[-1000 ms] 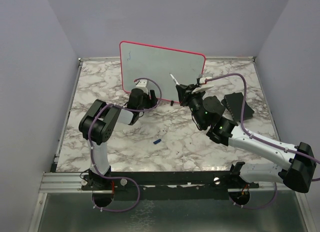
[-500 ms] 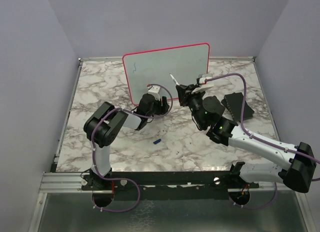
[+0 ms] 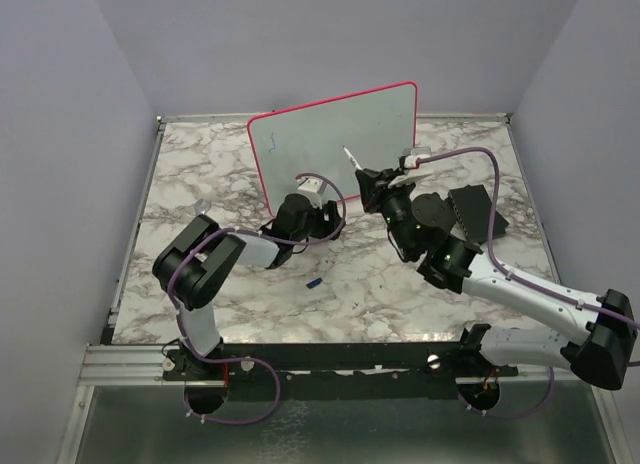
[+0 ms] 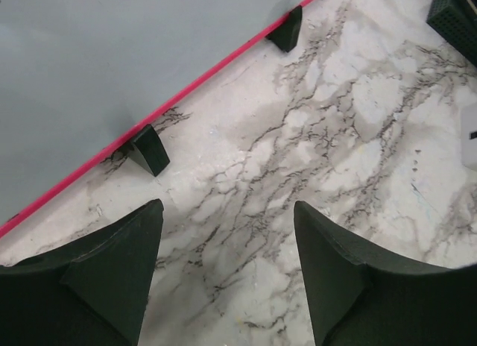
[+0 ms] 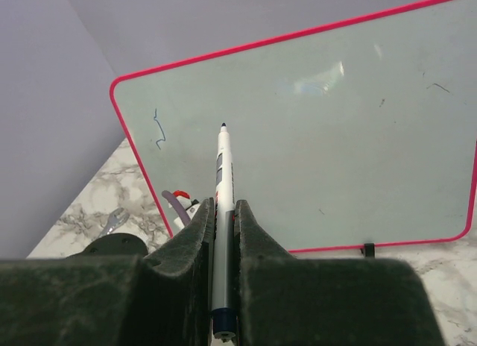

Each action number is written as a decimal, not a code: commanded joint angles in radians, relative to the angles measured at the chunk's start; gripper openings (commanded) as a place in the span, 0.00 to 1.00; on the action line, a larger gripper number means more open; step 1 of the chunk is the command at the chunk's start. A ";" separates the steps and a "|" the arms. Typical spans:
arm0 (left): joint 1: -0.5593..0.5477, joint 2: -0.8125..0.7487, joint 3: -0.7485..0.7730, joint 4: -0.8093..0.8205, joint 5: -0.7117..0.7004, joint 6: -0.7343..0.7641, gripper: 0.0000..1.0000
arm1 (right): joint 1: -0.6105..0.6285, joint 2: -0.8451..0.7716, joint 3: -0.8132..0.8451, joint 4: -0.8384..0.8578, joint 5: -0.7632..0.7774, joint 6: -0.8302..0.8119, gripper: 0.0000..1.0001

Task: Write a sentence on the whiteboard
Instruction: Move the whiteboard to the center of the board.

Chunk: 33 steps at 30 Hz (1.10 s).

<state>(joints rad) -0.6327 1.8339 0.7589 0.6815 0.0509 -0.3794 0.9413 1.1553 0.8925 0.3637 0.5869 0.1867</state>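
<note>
A: Marble desk (image 3: 400, 289), lilac walls. Where is the whiteboard sitting?

B: Whiteboard (image 3: 335, 134) is standing upright on two black feet (image 4: 149, 151), toward the far middle of the desk. It is turned at an angle, with its white face looking at the arms.

A: Anything showing on it?

B: Besides a few small faint dark marks, only a small blue scribble (image 5: 157, 130) is showing near the top left corner. I am not reading it as a word.

A: Left gripper?

B: Left gripper (image 4: 226, 212) is hanging wide open and low over bare marble, just in front of the board's bottom edge. It is holding nothing.

A: Right one?

B: Right gripper (image 5: 222, 206) is clamping a white marker (image 5: 222, 163). The dark tip is pointing at the board face. Whether it is touching, I cannot tell.

A: Anything else lying around?

B: A small blue cap (image 3: 314, 282) is lying on the desk between the arms, apart from both grippers.
</note>
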 commanded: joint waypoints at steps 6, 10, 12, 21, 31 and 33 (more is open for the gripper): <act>-0.007 -0.280 -0.044 -0.333 0.107 0.017 0.73 | 0.004 -0.075 -0.022 -0.023 0.028 0.003 0.00; -0.003 -0.423 0.020 -0.560 0.057 0.058 0.73 | 0.004 -0.110 -0.037 -0.033 0.032 0.011 0.00; 0.015 -0.478 0.059 -0.638 0.073 0.068 0.73 | 0.004 -0.122 -0.041 -0.039 0.029 0.016 0.01; 0.264 -0.538 0.288 -0.841 0.284 0.111 0.74 | -0.005 -0.140 -0.047 -0.044 0.001 0.023 0.01; 0.461 -0.498 0.511 -0.884 0.307 0.107 0.74 | -0.106 -0.116 -0.059 -0.054 -0.156 0.094 0.01; 0.490 -0.484 0.538 -0.882 0.316 0.106 0.74 | -0.125 -0.101 -0.053 -0.048 -0.193 0.103 0.01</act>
<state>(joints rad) -0.1940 1.3293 1.2270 -0.1745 0.3336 -0.2794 0.8471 1.0348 0.8474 0.3264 0.4892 0.2531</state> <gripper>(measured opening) 0.738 0.106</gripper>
